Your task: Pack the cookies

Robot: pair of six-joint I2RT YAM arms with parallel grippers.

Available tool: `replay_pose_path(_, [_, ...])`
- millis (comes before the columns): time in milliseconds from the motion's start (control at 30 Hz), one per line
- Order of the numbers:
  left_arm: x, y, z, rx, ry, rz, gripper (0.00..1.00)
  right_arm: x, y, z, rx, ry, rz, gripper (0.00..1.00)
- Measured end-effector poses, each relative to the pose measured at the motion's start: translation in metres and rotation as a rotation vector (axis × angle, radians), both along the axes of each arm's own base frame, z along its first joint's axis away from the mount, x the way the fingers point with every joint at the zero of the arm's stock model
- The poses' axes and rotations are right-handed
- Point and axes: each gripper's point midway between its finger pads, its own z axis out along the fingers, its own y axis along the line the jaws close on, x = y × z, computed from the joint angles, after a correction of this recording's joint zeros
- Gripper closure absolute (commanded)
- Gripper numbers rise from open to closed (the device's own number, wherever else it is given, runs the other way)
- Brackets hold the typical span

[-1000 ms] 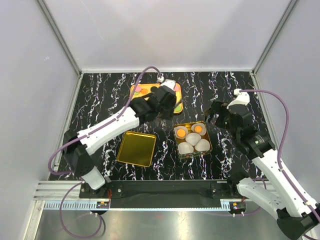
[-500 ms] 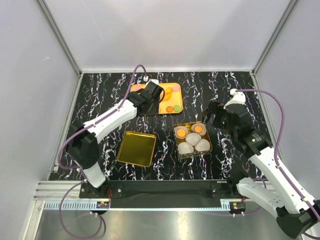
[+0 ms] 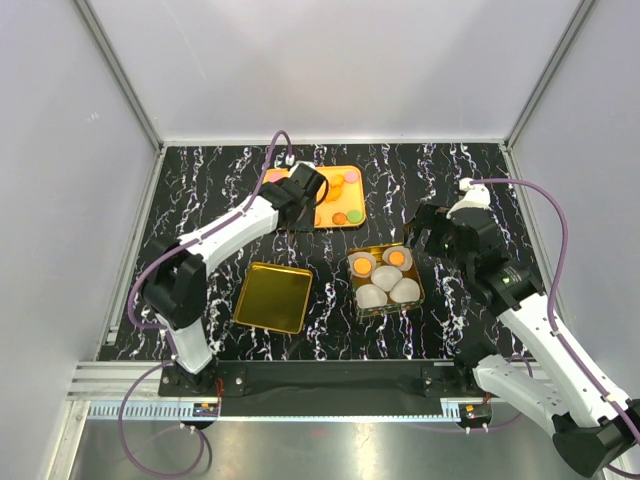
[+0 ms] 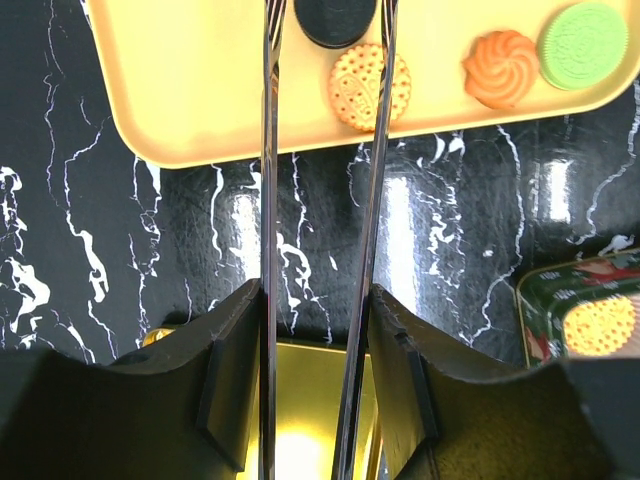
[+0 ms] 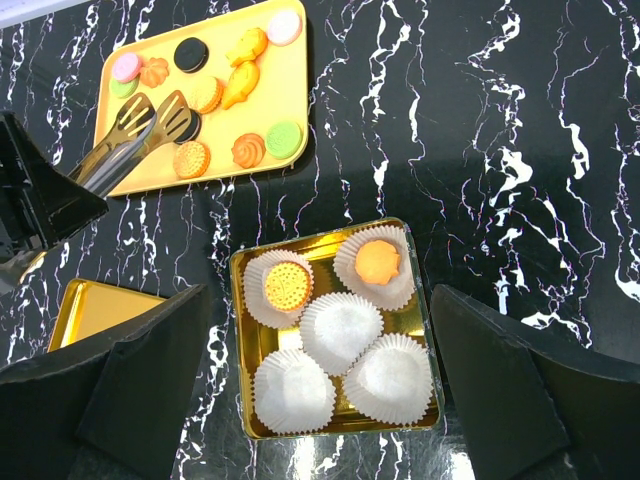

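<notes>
The cookies lie on a yellow tray (image 3: 345, 187) at the back: a black one (image 4: 335, 18), a round orange biscuit (image 4: 368, 85), an orange swirl (image 4: 500, 68) and a green one (image 4: 583, 42). My left gripper (image 3: 300, 195) is shut on metal tongs (image 4: 268, 200), whose tips (image 5: 150, 118) hang over the tray by the black cookie. A gold tin (image 5: 240, 360) holds several white paper cups; two of them hold orange cookies (image 5: 285, 286) (image 5: 377, 262). My right gripper (image 5: 320, 330) is open and empty above the tin.
The gold tin lid (image 3: 272, 297) lies open side up left of the tin, below the left wrist (image 4: 300, 400). More cookies, pink (image 5: 126, 67) and orange, lie at the tray's far end. Grey walls close in the black marbled table (image 3: 450, 180).
My left arm has swung left and down, carrying the tongs from the tray's right side to its left part. My right arm has shifted slightly left over the tin.
</notes>
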Motion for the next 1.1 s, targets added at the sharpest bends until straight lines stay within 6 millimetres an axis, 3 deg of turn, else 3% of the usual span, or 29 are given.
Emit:
replay_pose_path(633, [0.003,0.003,-0.026,0.009,0.041,0.008,0.52,0.002,0.002,0.003,0.007,-0.012,0.004,0.0])
replay_pose_path(1100, [0.002,0.001,-0.027,-0.01,0.04,-0.001,0.52,0.001,0.002,0.002,0.008,-0.01,0.007,0.0])
